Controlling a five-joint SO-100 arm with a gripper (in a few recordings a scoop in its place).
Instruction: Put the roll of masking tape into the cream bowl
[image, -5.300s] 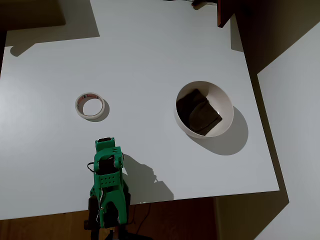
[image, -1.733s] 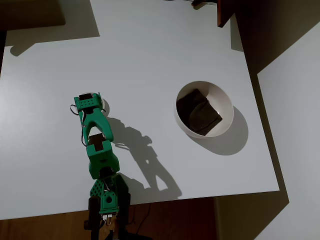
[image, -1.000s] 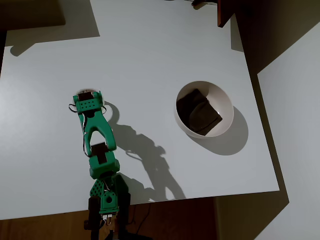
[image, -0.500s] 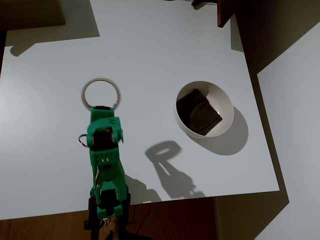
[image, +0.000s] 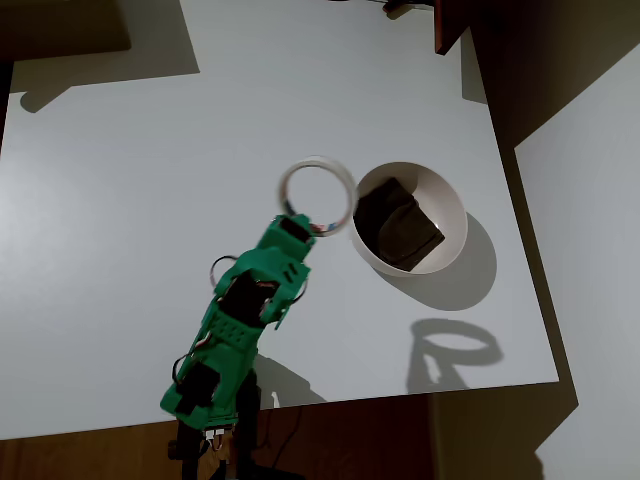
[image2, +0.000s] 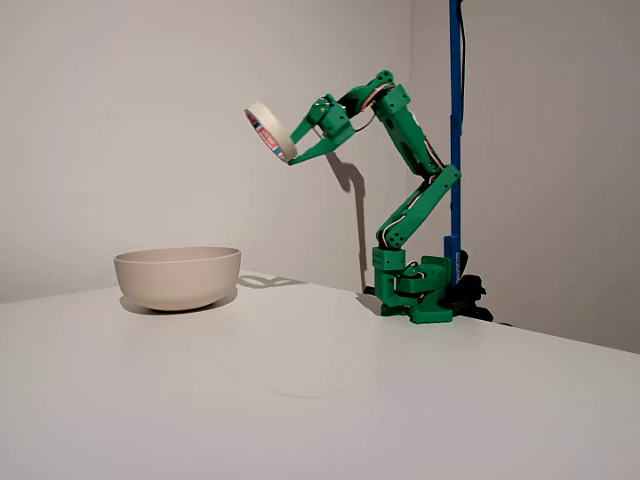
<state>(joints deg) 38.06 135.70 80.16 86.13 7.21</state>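
Green pincer (image2: 293, 153) gripping roll of masking tape (image2: 269, 130) high up, cream bowl (image: 455, 205) holding dark square pad (image: 397, 224)

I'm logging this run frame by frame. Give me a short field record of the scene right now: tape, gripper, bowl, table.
tape: roll of masking tape held high in the air, tilted, well above the table
gripper: gripper shut on the tape's rim
bowl: cream bowl upright on the table, dark pad inside
tape vs bowl: overhead view shows the ring beside the bowl's left rim, not yet over its middle
table: white table
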